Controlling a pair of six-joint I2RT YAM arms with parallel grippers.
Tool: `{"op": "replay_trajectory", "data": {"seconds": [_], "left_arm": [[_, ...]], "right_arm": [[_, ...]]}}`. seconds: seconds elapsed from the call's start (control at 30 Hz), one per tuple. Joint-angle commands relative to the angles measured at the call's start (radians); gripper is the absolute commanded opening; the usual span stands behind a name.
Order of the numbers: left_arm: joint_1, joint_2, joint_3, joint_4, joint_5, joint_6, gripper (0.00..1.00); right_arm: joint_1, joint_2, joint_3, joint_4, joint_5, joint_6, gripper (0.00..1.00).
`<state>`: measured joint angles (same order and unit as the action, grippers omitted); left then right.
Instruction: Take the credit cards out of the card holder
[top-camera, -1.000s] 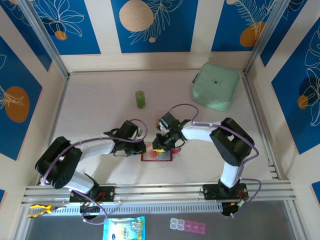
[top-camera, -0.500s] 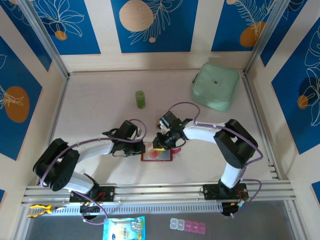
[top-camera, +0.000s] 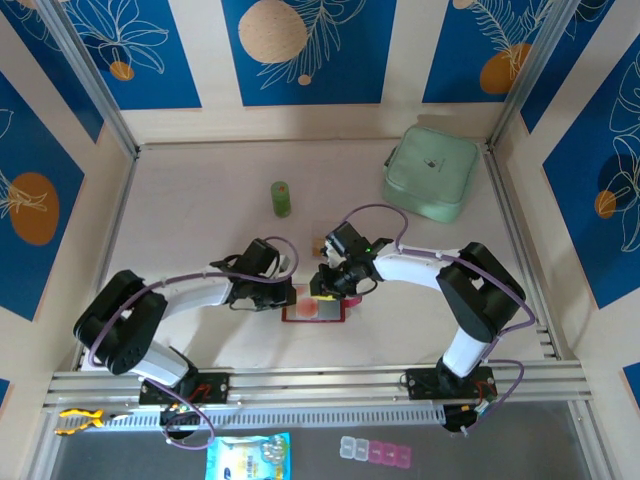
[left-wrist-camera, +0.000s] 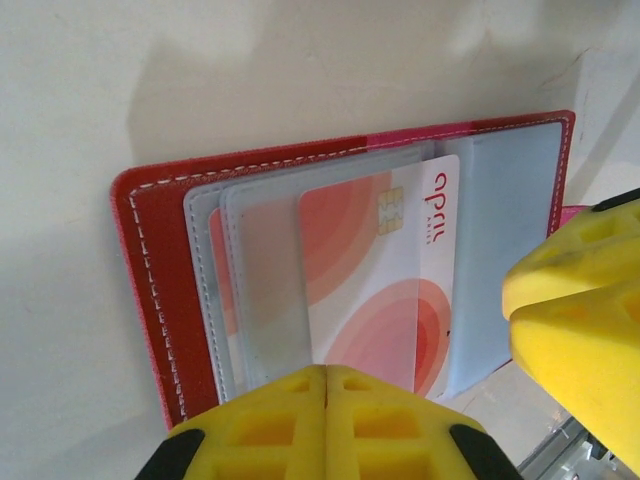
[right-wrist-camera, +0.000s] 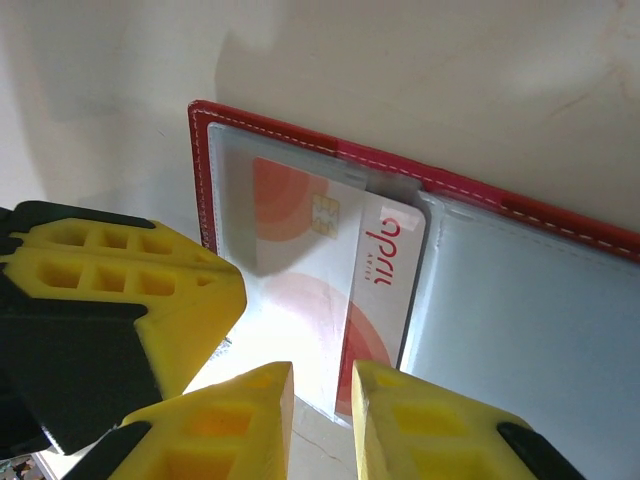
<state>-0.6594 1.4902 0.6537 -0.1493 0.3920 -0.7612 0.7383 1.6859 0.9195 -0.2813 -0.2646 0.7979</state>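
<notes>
Pale surface (top-camera: 200, 240) inside blue floral walls; green pouch (top-camera: 430, 175) at back right, well apart from the work. Holder (left-wrist-camera: 150, 260) lay open and flat toward the near side, between the two hands. One pinkish card (left-wrist-camera: 385, 270) sat partway out of its clear pocket.

Left hand (left-wrist-camera: 325, 390) had its fingers pressed together at the holder's edge, with nothing seen between them; probably pinning the holder down. Right hand (right-wrist-camera: 322, 390) was parted by a narrow gap, a finger on either side of the card's free end, not closed on it.

Risks, as judged:
- A shallow pinch could let the thin card slip.
- Pocket drag could lift the whole holder if the left hand pressed lightly.
- The hands sat close enough that a sideways pull could knock fingers together.
</notes>
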Motion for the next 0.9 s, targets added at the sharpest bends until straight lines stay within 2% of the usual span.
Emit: {"op": "replay_trajectory", "data": {"seconds": [0.0,0.87], "left_arm": [[-0.008,0.014,0.018,-0.002,-0.005,-0.004,0.04],[-0.008,0.040,0.014,-0.058,-0.037,0.010,0.03]], "right_arm": [[-0.006,-0.013,-0.018,-0.006,-0.005,0.015,0.23],[-0.020,0.071,-0.066,0.120,-0.095,0.066,0.25]]}}
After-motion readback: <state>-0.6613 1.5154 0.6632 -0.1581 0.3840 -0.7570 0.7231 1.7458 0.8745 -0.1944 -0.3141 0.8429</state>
